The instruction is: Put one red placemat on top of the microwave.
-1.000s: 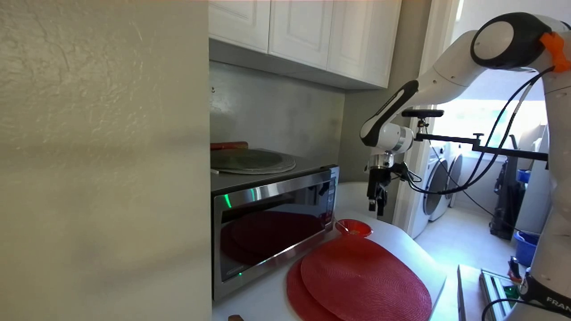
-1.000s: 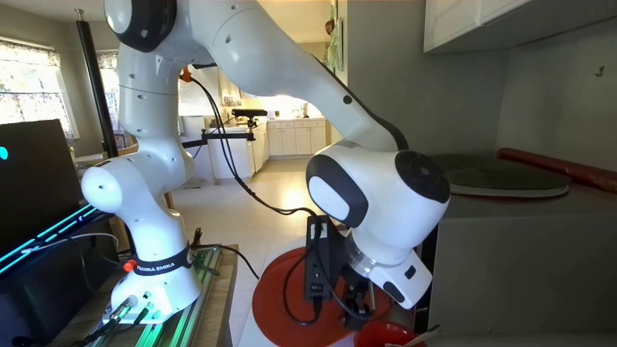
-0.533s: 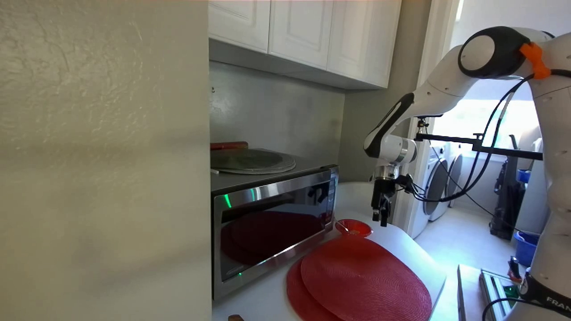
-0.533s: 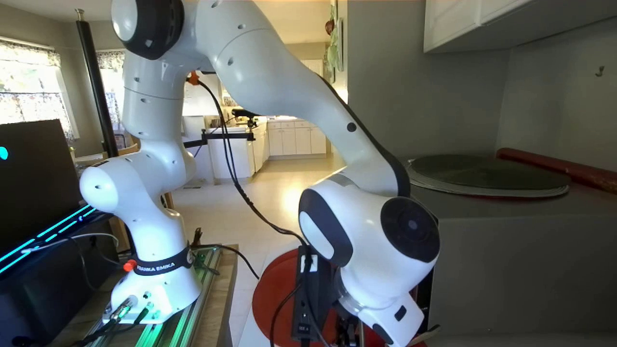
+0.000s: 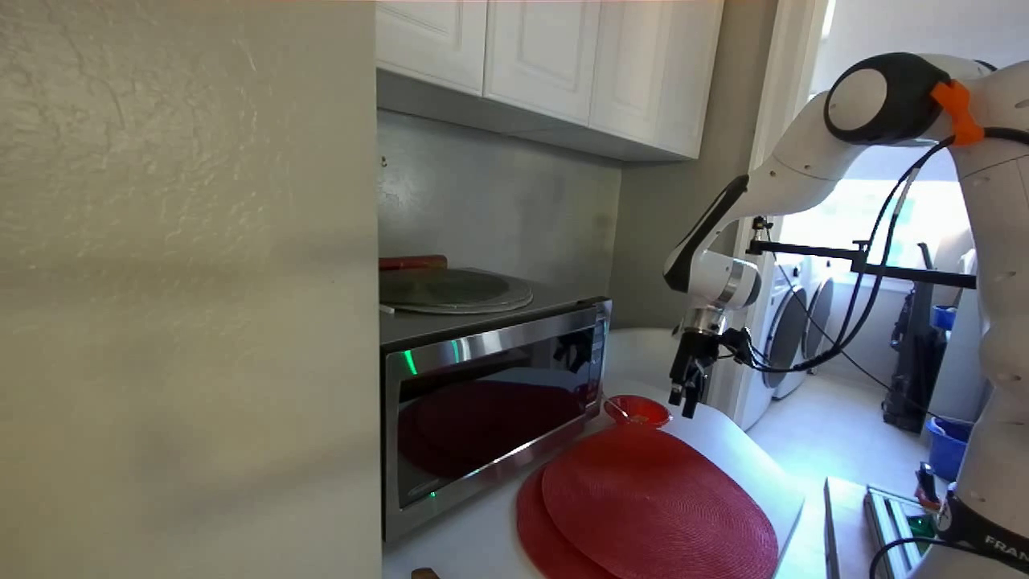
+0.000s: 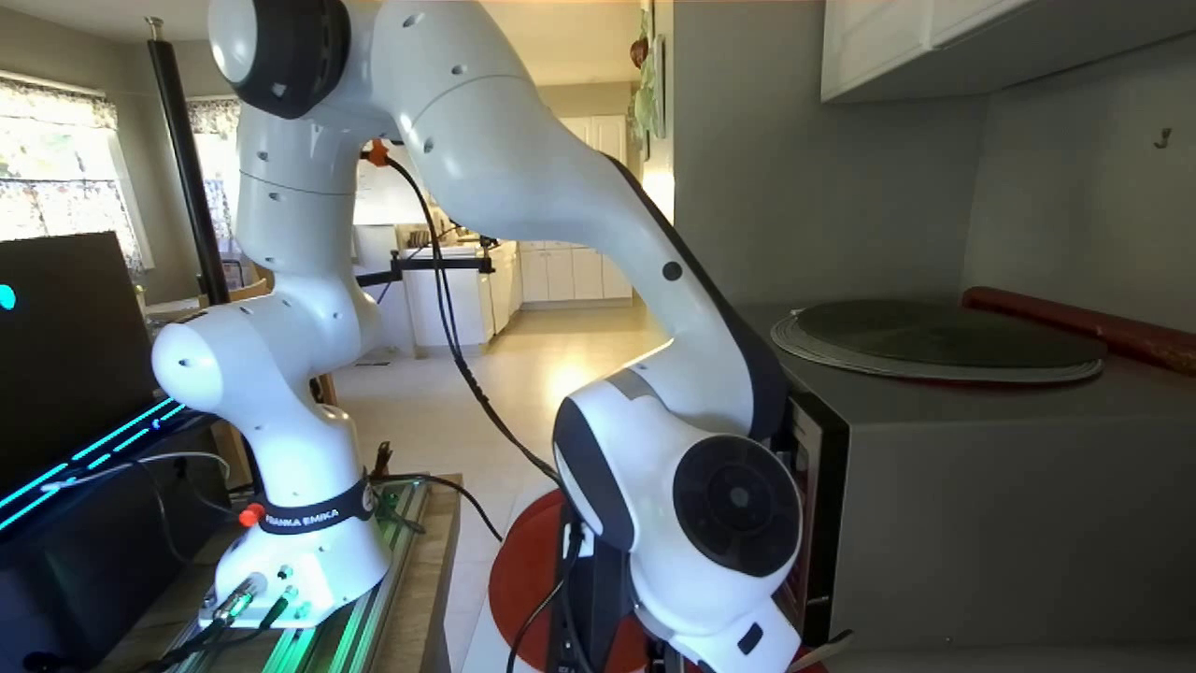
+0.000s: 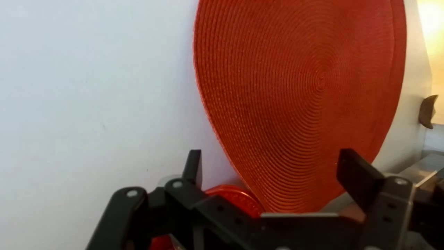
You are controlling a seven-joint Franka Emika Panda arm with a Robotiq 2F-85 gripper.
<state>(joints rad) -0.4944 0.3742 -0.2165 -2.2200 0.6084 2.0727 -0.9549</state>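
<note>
We are noting the bench (image 5: 741,444) carrying the microwave (image 5: 494,402). Before the latter, the red placemat (image 5: 659,507) is lying partly over another red mat (image 5: 534,519). We are finding the hand (image 7: 271,158) spread, hanging near the red bowl (image 5: 657,415).

- I work in a home's kitchen area: a microwave (image 5: 494,414) sits on a white counter (image 7: 104,86).
- White wall cupboards (image 5: 543,60) hang above the microwave.
- Red placemats (image 5: 651,498) lie in front of it, with a red bowl (image 5: 637,410) just beside it.
- Past the microwave, beyond a door frame (image 5: 792,48), I see front-loading laundry machines (image 5: 788,330).
- Well apart from the microwave I see white base cabinets (image 6: 572,276) and curtained windows (image 6: 56,201).
</note>
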